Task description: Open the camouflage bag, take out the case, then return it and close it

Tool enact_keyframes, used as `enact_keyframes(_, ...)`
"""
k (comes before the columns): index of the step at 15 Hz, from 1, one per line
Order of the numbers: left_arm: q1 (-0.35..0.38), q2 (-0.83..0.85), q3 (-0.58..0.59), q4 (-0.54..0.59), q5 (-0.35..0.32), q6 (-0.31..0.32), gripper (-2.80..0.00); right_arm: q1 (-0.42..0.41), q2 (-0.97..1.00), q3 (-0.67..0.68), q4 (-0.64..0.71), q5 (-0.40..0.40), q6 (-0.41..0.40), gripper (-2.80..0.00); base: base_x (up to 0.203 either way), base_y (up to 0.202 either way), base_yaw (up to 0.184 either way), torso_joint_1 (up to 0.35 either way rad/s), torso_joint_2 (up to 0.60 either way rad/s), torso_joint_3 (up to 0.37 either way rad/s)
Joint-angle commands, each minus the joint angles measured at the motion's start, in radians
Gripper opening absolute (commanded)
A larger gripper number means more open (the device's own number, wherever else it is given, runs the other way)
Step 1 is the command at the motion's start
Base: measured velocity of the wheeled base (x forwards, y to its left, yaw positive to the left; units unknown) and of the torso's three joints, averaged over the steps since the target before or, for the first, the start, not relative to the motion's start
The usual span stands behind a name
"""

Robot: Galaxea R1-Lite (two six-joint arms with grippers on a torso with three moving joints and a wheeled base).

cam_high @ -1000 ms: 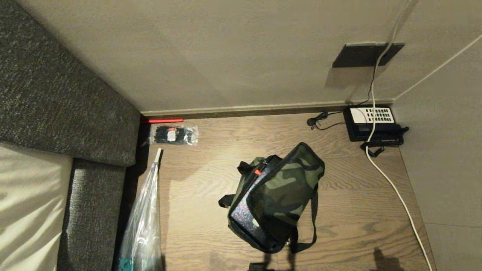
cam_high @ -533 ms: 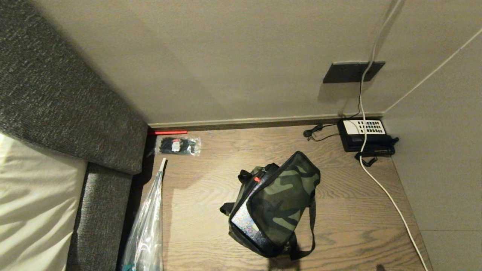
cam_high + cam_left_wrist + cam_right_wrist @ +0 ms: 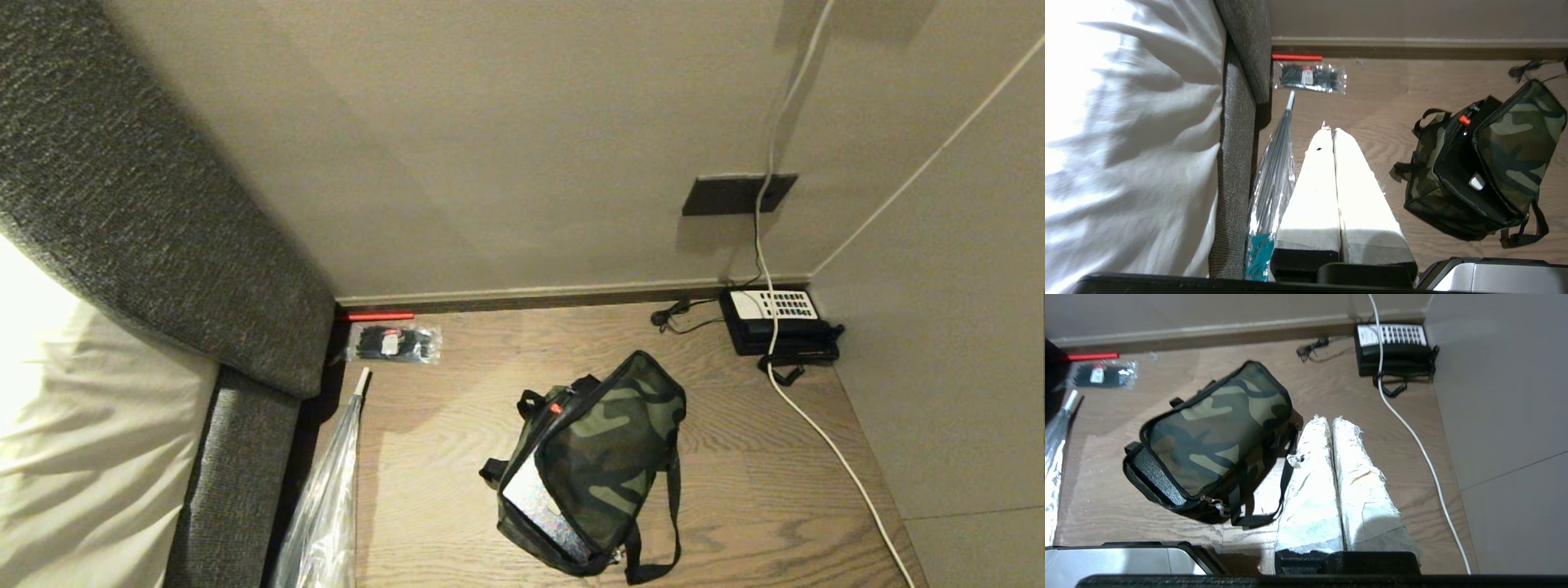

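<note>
White-wrapped fingers of the left gripper [image 3: 1333, 132] and right gripper [image 3: 1327, 420] are pressed closed on nothing, above the wooden floor [image 3: 735, 457]. Between them the camouflage bag [image 3: 600, 461] lies mid-floor, near the front edge. Its loose strap [image 3: 1286, 486] may snag a finger. The case is only partly hidden; the zipper clip [image 3: 1213, 501] is hard to see.

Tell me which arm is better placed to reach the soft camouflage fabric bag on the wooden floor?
Probably the right: the right gripper hangs beside the camouflage bag, while the left gripper hangs farther away.
</note>
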Motion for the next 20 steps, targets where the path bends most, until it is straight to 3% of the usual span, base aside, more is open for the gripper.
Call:
enact_keyframes(1, 0.001, -0.002, 0.000, 0.001, 0.000, -0.001, -2.80, 0.000, -0.018, 0.014, -0.001, -0.001, 0.000, -2.80, 0.000, 0.000, 0.000, 0.006, 0.00, 0.205)
enact_keyframes(20, 0.000, -0.002, -0.001, 0.006, 0.000, -0.001, -2.80, 0.000, -0.018, 0.014, -0.001, 0.000, -0.005, -2.80, 0.000, 0.000, 0.000, 0.002, 0.00, 0.202)
